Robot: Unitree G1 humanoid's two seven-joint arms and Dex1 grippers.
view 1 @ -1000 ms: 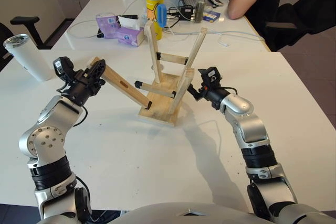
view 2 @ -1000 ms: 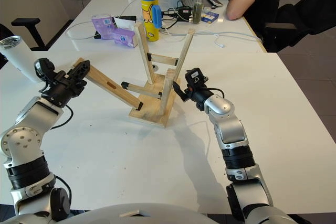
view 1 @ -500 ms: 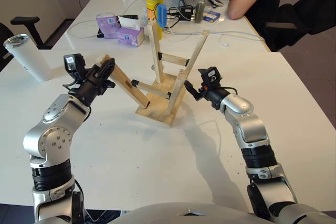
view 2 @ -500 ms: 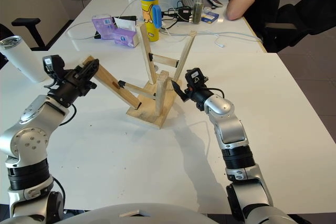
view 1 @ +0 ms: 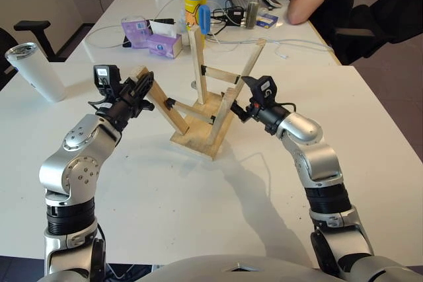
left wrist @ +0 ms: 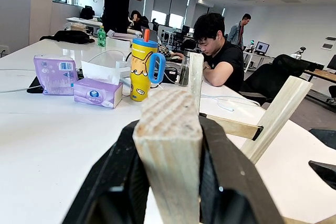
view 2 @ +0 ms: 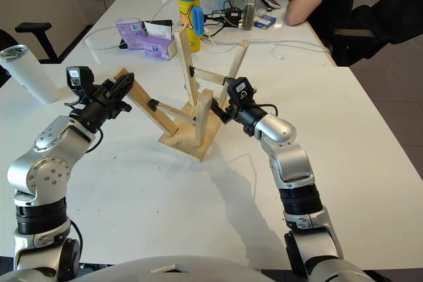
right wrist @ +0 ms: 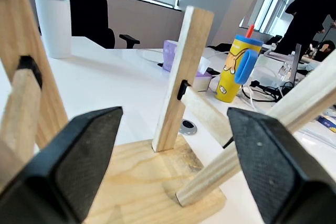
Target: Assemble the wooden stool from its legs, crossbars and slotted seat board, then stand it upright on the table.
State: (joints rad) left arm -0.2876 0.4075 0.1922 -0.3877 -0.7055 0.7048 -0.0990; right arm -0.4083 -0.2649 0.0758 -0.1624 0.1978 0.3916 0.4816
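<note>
The wooden stool stands upside down at the table's middle. Its seat board (view 1: 195,141) lies flat on the tabletop and the legs point up. Two crossbars (view 1: 222,74) with dark ends join the legs. My left gripper (view 1: 137,89) is shut on the upper end of the slanted left leg (view 1: 163,108); the left wrist view shows the leg's end grain (left wrist: 168,129) between the black fingers (left wrist: 119,171). My right gripper (view 1: 245,106) is open just right of the nearest leg (view 1: 223,115), with the stool's legs (right wrist: 181,77) ahead of its spread pads (right wrist: 86,145).
A white tumbler (view 1: 36,70) stands at the left edge. Tissue packs (view 1: 162,45), a yellow cup (view 1: 194,6), cables and a bottle lie behind the stool. A person sits with a laptop at the far right. Open tabletop lies in front of the stool.
My left gripper has swung right toward the stool with the leg, which now stands steeper. The seat board has shifted slightly. My right gripper has edged up and left toward the nearest leg.
</note>
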